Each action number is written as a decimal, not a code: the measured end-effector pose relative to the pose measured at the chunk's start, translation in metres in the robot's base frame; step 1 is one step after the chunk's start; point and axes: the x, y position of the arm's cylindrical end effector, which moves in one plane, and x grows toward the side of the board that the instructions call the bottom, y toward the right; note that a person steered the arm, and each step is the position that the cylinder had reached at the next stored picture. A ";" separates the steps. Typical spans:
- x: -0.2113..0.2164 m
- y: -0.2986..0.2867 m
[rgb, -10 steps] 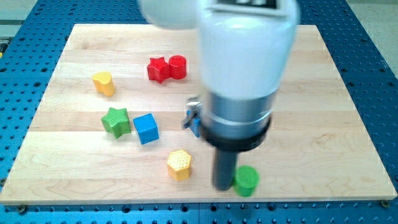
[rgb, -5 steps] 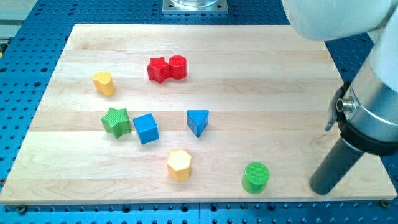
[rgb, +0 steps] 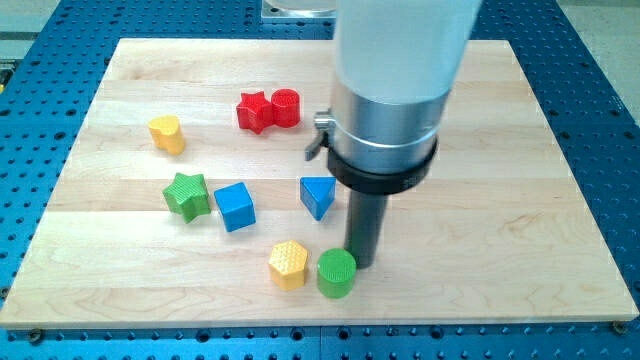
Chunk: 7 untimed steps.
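Tip: my tip (rgb: 361, 264) rests against the green cylinder's (rgb: 336, 273) right side.
Neighbours: yellow hexagon (rgb: 288, 264), blue triangle (rgb: 318, 195).
Claw: none, only a rod.

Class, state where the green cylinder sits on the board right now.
The green cylinder sits near the view's bottom, centre, just right of the yellow hexagon, with my tip against its upper right.

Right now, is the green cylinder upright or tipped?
Upright: the green cylinder shows its round top face upward, beside my tip and the yellow hexagon.

Bright, even light from above; the blocks cast only faint, short shadows. The picture is sharp, with mild glare on the white arm (rgb: 403, 40).
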 end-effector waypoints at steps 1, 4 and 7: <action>-0.024 -0.010; -0.046 -0.074; 0.001 -0.064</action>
